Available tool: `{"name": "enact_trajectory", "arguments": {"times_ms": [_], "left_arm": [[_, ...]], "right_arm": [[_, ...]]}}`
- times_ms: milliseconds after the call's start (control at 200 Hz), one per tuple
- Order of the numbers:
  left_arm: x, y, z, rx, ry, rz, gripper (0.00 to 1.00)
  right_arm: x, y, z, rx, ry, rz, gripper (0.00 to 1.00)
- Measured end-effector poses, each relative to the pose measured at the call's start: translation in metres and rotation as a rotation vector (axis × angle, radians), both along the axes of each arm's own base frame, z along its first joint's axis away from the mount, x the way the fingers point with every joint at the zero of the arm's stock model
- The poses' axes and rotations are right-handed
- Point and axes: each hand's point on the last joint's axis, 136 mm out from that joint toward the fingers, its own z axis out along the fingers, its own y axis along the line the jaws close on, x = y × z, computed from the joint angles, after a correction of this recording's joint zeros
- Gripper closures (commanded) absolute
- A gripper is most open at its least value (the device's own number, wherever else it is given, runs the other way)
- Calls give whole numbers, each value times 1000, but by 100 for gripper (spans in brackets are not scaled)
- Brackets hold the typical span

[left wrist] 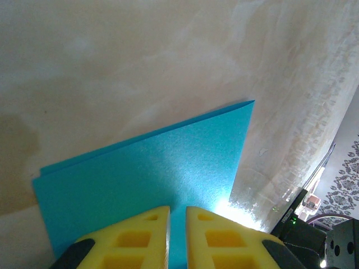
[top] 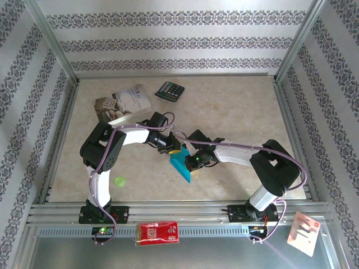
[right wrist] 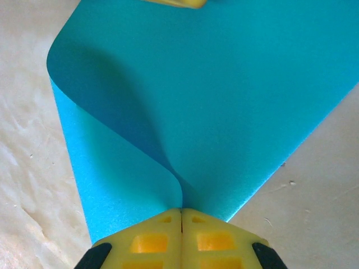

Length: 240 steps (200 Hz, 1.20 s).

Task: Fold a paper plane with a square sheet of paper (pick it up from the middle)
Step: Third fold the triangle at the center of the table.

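The square sheet of paper lies at the middle of the desk, between the two arms. It is doubled over but is no dart yet. I judge that one early fold is in hand, with the nose folds, the wings and the lengthwise crease all left to do. At the lower edge of the right wrist view, the right tool pinches the sheet with its pads pressed together, and one layer curls toward the upper left. Farther on, the left tool sits at the sheet's other edge with its pads a slit apart. I cannot tell whether it nips the paper.
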Motion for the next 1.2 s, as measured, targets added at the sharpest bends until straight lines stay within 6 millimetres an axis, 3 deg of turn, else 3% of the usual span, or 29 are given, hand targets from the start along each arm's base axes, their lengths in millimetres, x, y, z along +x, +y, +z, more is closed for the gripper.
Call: {"name": "enact_trajectory", "arguments": {"times_ms": [1024, 1199], "left_arm": [[0, 0, 0, 1, 0, -1, 85], [1, 0, 2, 2, 3, 0, 81]], "right_arm": [[0, 0, 0, -2, -4, 9, 97], [0, -1, -1, -1, -2, 2, 98]]}}
